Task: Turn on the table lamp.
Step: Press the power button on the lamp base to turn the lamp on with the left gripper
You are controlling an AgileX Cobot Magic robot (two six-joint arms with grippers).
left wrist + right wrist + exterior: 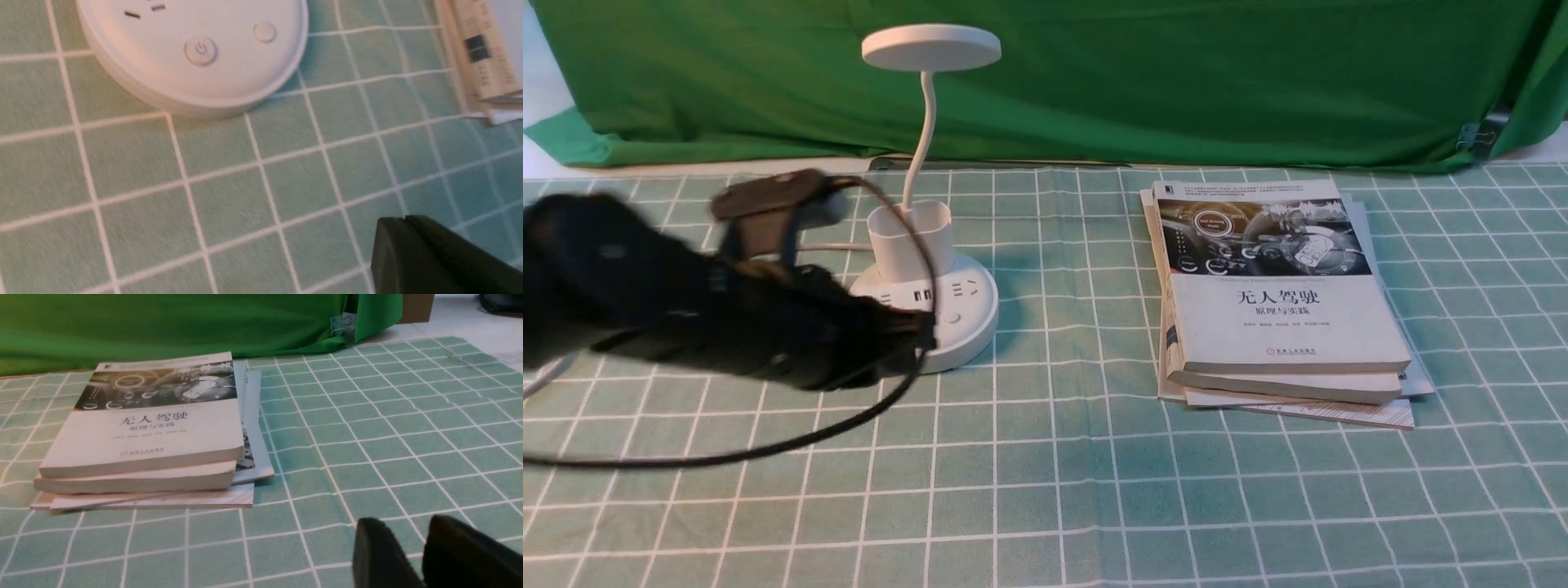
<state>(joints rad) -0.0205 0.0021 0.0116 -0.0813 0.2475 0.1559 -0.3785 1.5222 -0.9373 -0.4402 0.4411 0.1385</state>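
One checked tablecloth (pixel 1094 490), mostly bare in front. Book stack (pixel 1278 294) well right of table lamp (pixel 931 278), white, disc head unlit. My left gripper (pixel 923 335) at its base rim, jaws together; right gripper (pixel 421 555) slightly apart.

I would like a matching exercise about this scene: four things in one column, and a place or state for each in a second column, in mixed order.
Things:
1. table lamp
2. stack of books
3. left hand
4. green cloth

Places or states:
A. hangs behind the table
B. lies on the robot's right side of the table
C. stands upright, head unlit
D. close to the lamp's round base

Pairs: 1-C, 2-B, 3-D, 4-A
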